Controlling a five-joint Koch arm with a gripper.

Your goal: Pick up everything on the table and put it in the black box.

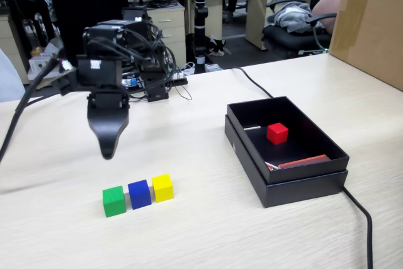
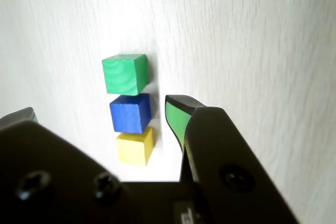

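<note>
Three cubes stand close together in a row on the beige table [image 1: 208,231]: green [image 1: 113,201], blue [image 1: 139,194] and yellow [image 1: 162,188]. The wrist view shows the same row, green [image 2: 125,74], blue [image 2: 130,113], yellow [image 2: 135,147]. My gripper [image 1: 108,149] hangs above and behind them, pointing down, not touching any. In the wrist view the gripper [image 2: 102,109] is open, its green-padded jaws wide apart on either side of the row. The red cube [image 1: 277,133] lies inside the black box [image 1: 296,187] at the right.
A flat red strip [image 1: 303,161] lies in the box's near corner. A black cable [image 1: 362,212] runs along the table past the box. A brown carton [image 1: 371,26] stands at the far right. The arm's base and wires [image 1: 154,77] sit behind the gripper.
</note>
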